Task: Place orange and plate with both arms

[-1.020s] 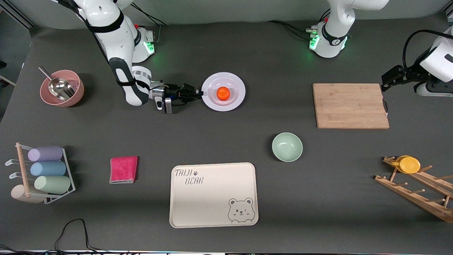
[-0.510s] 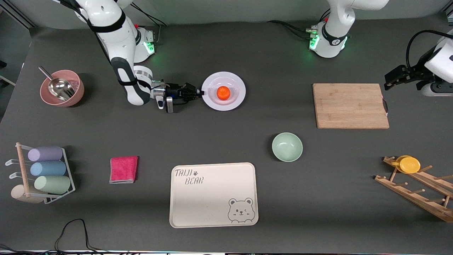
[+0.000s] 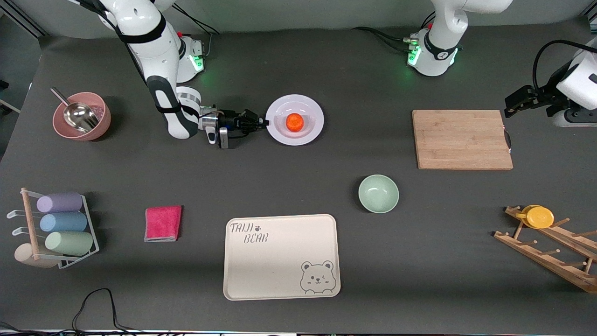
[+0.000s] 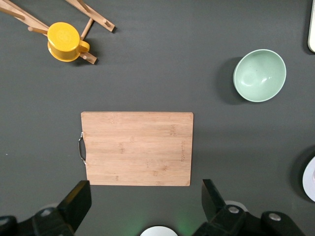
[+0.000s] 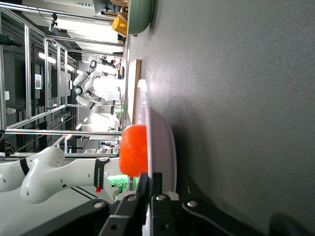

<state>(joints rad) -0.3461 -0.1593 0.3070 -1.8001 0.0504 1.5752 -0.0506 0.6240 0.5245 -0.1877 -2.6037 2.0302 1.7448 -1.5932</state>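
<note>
The pale lavender-white plate [image 3: 308, 134] lies toward the right arm's end of the table, with the orange [image 3: 294, 122] in its shallow centre. My right gripper [image 3: 264, 123] reaches in level with the table and is shut on the plate's rim. The right wrist view shows the plate [image 5: 162, 142] edge-on, the orange [image 5: 134, 150] on it, and my right gripper [image 5: 151, 183] clamping the rim. My left gripper [image 3: 512, 101] is open and empty, up in the air by the cutting board's end; it also shows in the left wrist view [image 4: 145, 206].
A wooden cutting board [image 3: 461, 139] lies toward the left arm's end. A mint-green bowl [image 3: 378, 193] and a beige bear tray [image 3: 281, 255] sit nearer the camera. A pink bowl with a scoop [image 3: 82, 115], a red cloth [image 3: 163, 223], a cup rack [image 3: 56, 228] and a wooden rack with a yellow cup [image 3: 539, 217] stand around.
The plate with the orange has edged very slightly away from the camera in my right gripper's hold. My left gripper has shifted a little by the cutting board's end.
</note>
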